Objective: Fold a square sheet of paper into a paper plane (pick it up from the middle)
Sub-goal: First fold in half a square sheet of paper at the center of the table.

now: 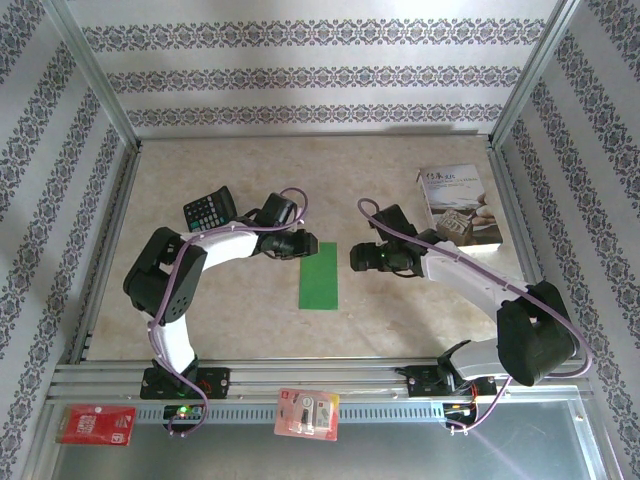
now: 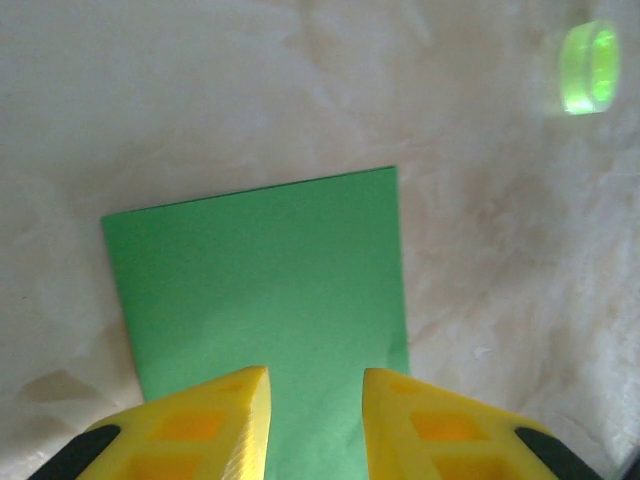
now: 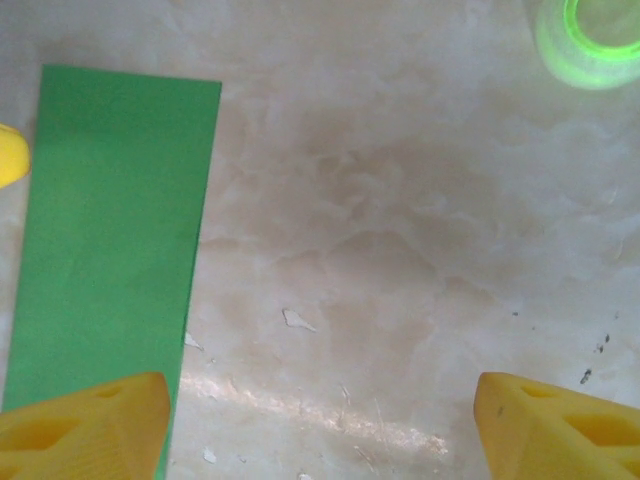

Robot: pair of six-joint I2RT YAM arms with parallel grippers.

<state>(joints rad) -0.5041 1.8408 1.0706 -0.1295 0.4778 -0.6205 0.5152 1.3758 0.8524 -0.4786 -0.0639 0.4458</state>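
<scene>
Top external: smooth green paper (image 1: 320, 275), narrow rectangle, on mottled tabletop (image 1: 300, 170).

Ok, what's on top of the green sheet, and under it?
Nothing lies on the square sheet of paper, a narrow rectangle flat on the table. The left gripper is poised over one end, jaws apart. Anything beneath it is covered.

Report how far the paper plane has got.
Done: the green sheet lies flat as a narrow rectangle, apparently folded in half. In hand: nothing gripped; the left fingers are poised slightly apart over one end, the right fingers wide open at its side. Left: nose and wing folds; no point yet.
</scene>
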